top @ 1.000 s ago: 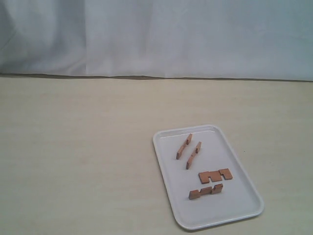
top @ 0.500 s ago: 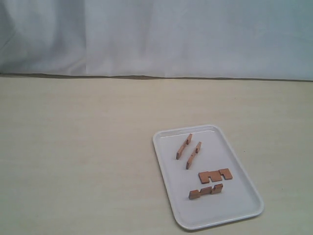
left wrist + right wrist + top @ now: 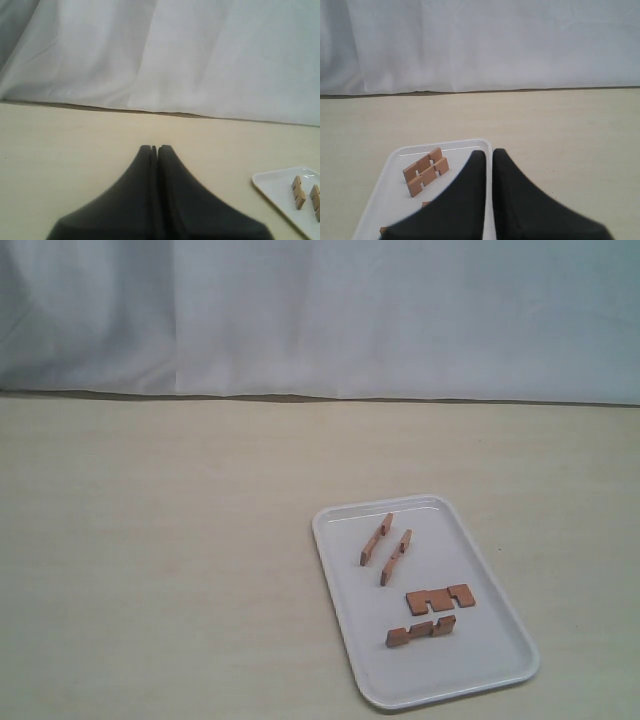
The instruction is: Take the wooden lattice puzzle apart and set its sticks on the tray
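Observation:
The white tray [image 3: 478, 658] lies at the near right of the table in the exterior view. The puzzle shows as four separate sticks, none interlocked. Two sticks [image 3: 377, 538] [image 3: 396, 556] stand on edge side by side at the tray's far end. A third stick [image 3: 439, 597] lies flat, and the fourth stick [image 3: 421, 630] rests just nearer. Neither gripper shows in the exterior view. My left gripper [image 3: 157, 148] is shut and empty over bare table, with the tray's corner [image 3: 272, 181] off to one side. My right gripper [image 3: 489, 152] hangs over the tray's rim [image 3: 440, 144], slightly open and empty, beside the upright pair of sticks [image 3: 425, 171].
A white cloth backdrop [image 3: 320, 320] hangs along the table's far edge. The pale wooden tabletop [image 3: 150, 560] stretches left of the tray.

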`<state>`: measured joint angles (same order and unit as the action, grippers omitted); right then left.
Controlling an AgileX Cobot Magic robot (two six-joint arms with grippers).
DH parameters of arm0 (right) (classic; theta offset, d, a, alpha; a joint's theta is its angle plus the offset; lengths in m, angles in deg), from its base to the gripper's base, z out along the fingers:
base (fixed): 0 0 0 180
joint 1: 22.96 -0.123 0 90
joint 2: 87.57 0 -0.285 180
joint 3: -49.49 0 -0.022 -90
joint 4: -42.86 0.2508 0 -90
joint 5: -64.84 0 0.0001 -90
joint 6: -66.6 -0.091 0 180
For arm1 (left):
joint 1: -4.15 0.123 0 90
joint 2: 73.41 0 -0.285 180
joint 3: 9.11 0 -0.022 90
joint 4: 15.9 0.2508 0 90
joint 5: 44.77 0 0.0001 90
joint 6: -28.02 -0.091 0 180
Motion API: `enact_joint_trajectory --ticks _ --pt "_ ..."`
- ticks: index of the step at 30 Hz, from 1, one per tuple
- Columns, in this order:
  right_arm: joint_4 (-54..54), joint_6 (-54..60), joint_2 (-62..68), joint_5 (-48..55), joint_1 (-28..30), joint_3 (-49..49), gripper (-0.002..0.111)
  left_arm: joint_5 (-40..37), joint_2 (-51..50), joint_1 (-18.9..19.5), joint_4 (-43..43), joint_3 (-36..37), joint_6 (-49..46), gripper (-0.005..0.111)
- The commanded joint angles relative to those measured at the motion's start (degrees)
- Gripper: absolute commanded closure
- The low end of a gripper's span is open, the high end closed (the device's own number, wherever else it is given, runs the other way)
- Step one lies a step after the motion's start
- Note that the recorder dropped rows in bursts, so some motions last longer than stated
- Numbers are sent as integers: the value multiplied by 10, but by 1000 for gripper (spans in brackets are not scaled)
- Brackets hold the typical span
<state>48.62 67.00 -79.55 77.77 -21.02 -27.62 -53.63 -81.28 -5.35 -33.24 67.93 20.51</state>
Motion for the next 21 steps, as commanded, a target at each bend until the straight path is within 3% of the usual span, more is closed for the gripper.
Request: enact_joint_trajectory --ticks 1,10,14,21 --pt "-5 4 -2 0 -1 -1 104 1 1 1 48 2 0 107" --pt "-5 4 -2 0 -1 -1 104 -40 1 1 66 2 22 107" --pt "-5 4 -2 0 -1 -1 104 -81 1 1 138 2 95 107" --pt "-5 4 -2 0 -1 -1 104 -89 1 1 138 2 107 107"
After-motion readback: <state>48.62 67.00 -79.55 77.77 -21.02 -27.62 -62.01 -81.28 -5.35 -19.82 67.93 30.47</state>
